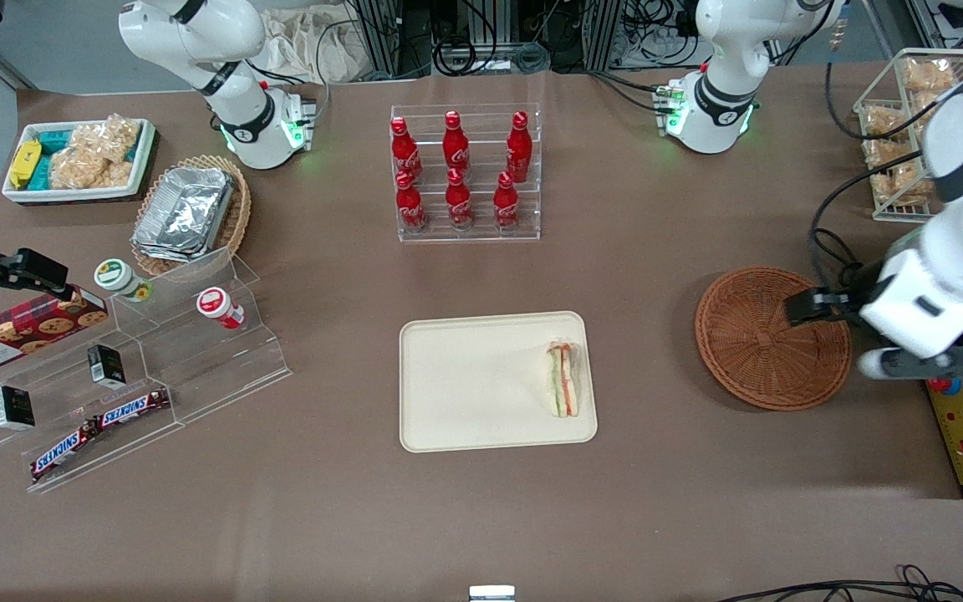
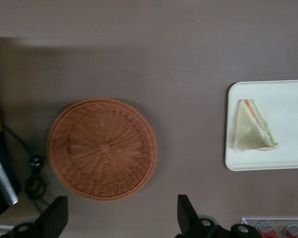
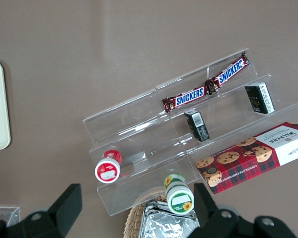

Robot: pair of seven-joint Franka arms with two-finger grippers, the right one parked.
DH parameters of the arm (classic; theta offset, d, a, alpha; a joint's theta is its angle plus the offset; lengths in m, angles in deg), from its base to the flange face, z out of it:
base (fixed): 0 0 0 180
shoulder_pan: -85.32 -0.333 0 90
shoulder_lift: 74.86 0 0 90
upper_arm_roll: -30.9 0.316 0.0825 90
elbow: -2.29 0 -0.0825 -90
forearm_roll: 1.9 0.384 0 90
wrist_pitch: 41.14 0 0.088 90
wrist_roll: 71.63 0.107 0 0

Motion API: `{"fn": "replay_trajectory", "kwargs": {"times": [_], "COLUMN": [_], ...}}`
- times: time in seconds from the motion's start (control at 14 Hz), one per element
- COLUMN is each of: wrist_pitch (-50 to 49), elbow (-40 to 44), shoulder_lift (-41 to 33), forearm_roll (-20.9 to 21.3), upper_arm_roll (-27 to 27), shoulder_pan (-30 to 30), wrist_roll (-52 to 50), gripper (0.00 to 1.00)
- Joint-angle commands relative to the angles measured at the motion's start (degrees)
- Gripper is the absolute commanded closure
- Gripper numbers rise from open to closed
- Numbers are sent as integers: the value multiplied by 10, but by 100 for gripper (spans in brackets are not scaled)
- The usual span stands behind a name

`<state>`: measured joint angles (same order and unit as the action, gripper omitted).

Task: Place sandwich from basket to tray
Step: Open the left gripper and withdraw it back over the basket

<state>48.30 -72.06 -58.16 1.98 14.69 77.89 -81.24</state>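
Front view: sandwich lies on the tray, at the tray edge nearest the pincer, well apart from it. Pincer hangs over the rim of the basket on the working arm's end of the tabletop; bare tabletop lies between basket and tray.

Left wrist view: pincer open, its two dark fingers spread wide with nothing between them. Basket sits close to the fingers, holding nothing; sandwich is farther off, on the tray, just inside its rounded rim.

Sandwich: small triangular wedge, white bread, green and orange-red filling showing as stripes along the cut face, clear wrap over it. Stands on its edge, one broad bread face towards the pincer, with the striped cut side facing up.

Tray: cream-beige, rectangular, rounded corners, low rim; sandwich is the only thing on it.

Basket: round, shallow, reddish-brown wicker, weave radiating from the centre
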Motion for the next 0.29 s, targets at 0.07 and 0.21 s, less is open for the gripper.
{"fn": "replay_trajectory", "kwargs": {"times": [0.07, 0.21], "wrist_pitch": [-22, -23], "elbow": [2, -4], "shoulder_lift": [-18, -19], "forearm_roll": [3, 2], "upper_arm_roll": [-6, -7], "shoulder_pan": [-28, -29], "wrist_roll": [10, 11], "gripper": [1, 1]}}
